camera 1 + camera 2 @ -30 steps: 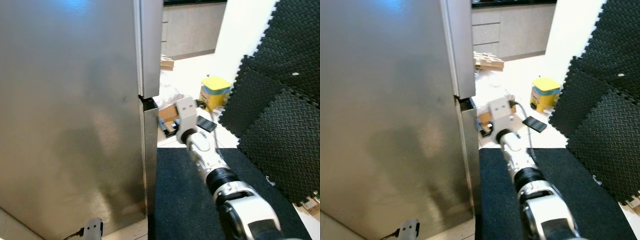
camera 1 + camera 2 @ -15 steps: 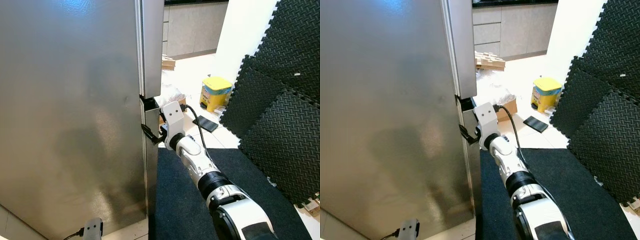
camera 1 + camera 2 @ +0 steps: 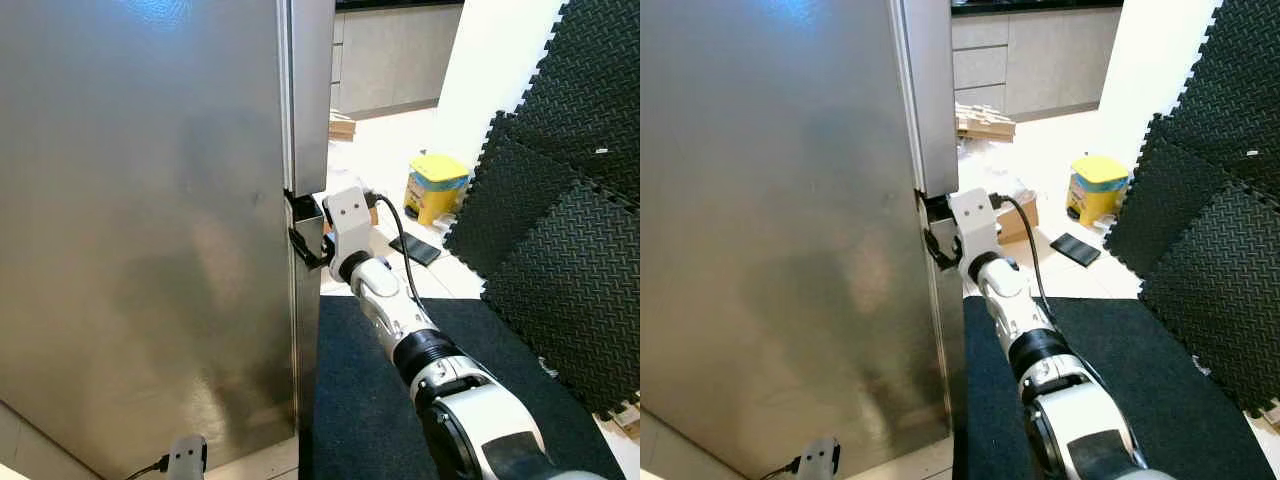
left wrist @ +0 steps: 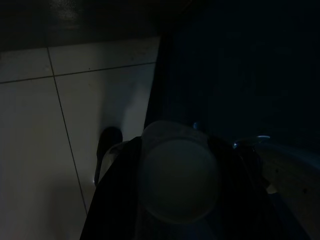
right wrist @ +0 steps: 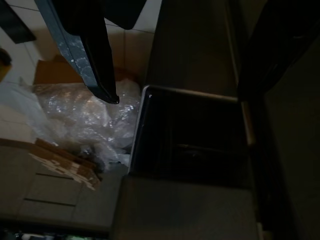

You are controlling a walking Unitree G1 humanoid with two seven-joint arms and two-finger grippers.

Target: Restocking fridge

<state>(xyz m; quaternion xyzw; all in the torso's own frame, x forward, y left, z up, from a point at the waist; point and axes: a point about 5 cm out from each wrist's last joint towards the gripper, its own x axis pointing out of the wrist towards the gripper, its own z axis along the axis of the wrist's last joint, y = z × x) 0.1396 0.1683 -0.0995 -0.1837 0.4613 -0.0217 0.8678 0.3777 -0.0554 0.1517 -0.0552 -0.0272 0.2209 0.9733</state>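
Observation:
A tall stainless-steel fridge (image 3: 150,200) stands with its doors closed. At its right edge, a dark recess (image 3: 303,211) sits between the upper and lower doors. My right gripper (image 3: 306,246) is stretched out to that edge, open, just below and against the recess. In the right wrist view the right gripper (image 5: 180,97) has its two black fingers (image 5: 95,60) spread on either side of the dark recess (image 5: 192,135). My left gripper (image 4: 177,200) hangs low over the tiled floor in the dark, shut on a pale round-topped container (image 4: 177,177).
Black foam mats (image 3: 560,200) lean on the wall at the right. A dark floor mat (image 3: 370,400) lies under my arm. Past the fridge lie a yellow tub (image 3: 437,185), a flat black item (image 3: 415,250), a cardboard box and crumpled plastic wrap (image 5: 80,110). The top of my left gripper shows at the fridge's foot.
My right arm has swung left from over the floor to the fridge's edge, then risen a little, bringing its open fingers up to the recess between the doors.

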